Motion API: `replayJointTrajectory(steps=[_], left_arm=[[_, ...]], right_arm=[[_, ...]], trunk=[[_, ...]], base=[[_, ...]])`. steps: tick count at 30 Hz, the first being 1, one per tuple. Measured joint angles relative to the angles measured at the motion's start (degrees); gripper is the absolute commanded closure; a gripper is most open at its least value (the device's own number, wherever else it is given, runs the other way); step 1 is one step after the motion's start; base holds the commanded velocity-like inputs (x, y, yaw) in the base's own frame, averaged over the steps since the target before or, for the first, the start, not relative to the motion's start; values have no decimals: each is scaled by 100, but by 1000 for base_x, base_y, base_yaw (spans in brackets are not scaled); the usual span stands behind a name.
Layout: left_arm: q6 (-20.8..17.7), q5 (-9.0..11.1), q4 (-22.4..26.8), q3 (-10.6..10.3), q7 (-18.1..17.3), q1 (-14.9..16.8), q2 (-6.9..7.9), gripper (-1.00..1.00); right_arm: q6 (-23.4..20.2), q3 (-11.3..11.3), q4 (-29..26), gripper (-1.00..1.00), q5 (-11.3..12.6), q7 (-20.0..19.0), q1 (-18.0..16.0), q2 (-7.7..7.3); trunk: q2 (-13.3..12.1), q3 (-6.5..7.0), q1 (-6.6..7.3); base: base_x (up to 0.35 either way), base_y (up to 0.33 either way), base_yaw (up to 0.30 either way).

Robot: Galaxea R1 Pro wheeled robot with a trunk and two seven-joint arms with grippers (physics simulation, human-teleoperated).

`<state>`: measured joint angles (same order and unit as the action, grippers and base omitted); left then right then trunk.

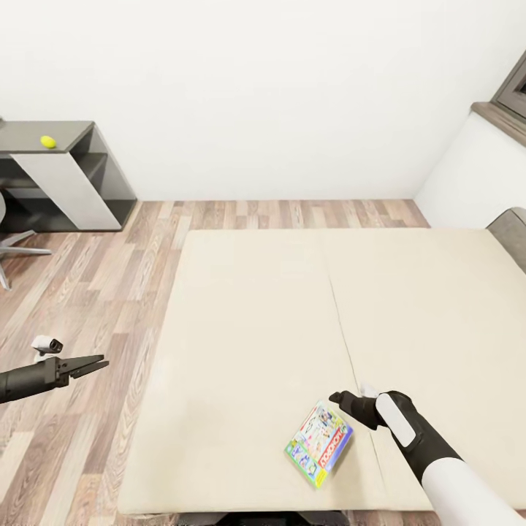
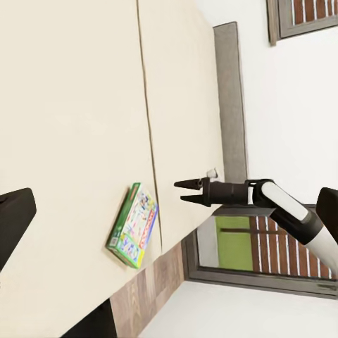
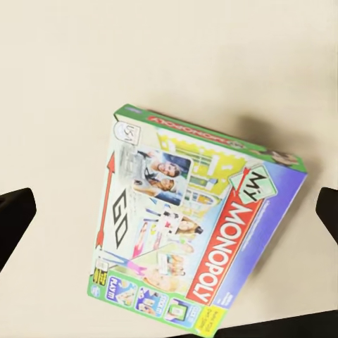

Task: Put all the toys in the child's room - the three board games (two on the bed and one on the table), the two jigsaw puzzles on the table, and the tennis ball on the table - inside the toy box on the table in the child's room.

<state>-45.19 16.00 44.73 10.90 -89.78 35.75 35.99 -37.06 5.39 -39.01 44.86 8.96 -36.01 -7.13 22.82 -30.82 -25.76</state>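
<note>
One board game point(image 1: 319, 443), a flat box with green edges and a busy cover printed "My Monopoly", lies on the bed point(image 1: 248, 329) near its front edge. My right gripper point(image 1: 342, 399) hovers just right of the game, open and empty. In the right wrist view the game point(image 3: 190, 225) lies between the two dark fingertips point(image 3: 13, 222). The left wrist view shows the game point(image 2: 134, 225) with the right gripper point(image 2: 183, 191) beside it. My left gripper point(image 1: 96, 363) hangs open over the floor, left of the bed. The tennis ball point(image 1: 47, 142) rests on the table's dark corner section point(image 1: 69, 135).
Wood plank floor point(image 1: 95, 292) runs left of the bed and behind it up to the white wall. A chair base point(image 1: 11, 248) stands at the far left by the table. At the right are the grey headboard point(image 1: 511, 234) and a window sill point(image 1: 500, 117).
</note>
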Motion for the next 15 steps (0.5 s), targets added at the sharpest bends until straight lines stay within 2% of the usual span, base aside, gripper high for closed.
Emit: replayJointTrajectory(steps=[15], left_arm=[[0,4,0,-2,0,0,-5,-100]], right_arm=[[24,2,-8,-100,-10,-1,-1,6]], trunk=[[0,-141,0]], base=[[0,0,0]])
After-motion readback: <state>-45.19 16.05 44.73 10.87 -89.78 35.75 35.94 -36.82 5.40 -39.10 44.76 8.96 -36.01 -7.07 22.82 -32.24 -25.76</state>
